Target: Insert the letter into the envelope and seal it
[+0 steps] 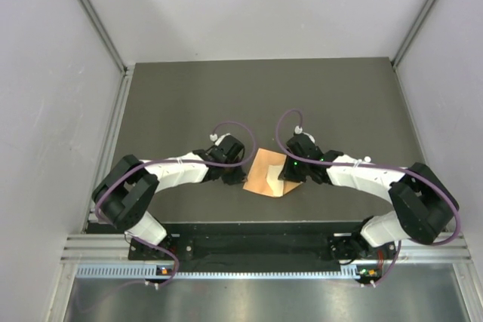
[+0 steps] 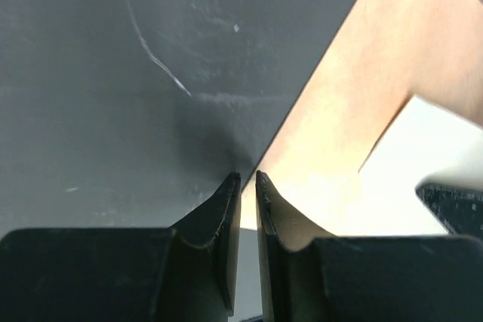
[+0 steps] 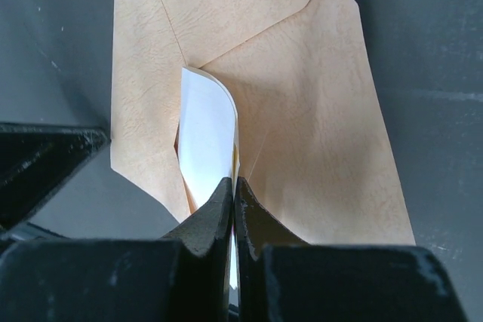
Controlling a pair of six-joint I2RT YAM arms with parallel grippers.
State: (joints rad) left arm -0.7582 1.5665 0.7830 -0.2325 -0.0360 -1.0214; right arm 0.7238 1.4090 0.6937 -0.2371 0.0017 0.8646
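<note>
as the right end effector [image 3: 234,180] pinches the letter [image 3: 205,133], feed it straight into the envelope [image 3: 302,111] beside the barely parted left end effector [image 2: 247,177]

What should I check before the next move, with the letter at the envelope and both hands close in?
1. Right hand grip on the letter: ok, fingers shut on its near edge.
2. Letter fully inside the envelope: not ok, much of it shows, bowed.
3. Left hand holding the envelope: not ok, its fingers stand slightly apart at the envelope's edge.
4. Envelope lying flat on the table: ok.
5. Envelope sealed: not ok, it is open.
</note>
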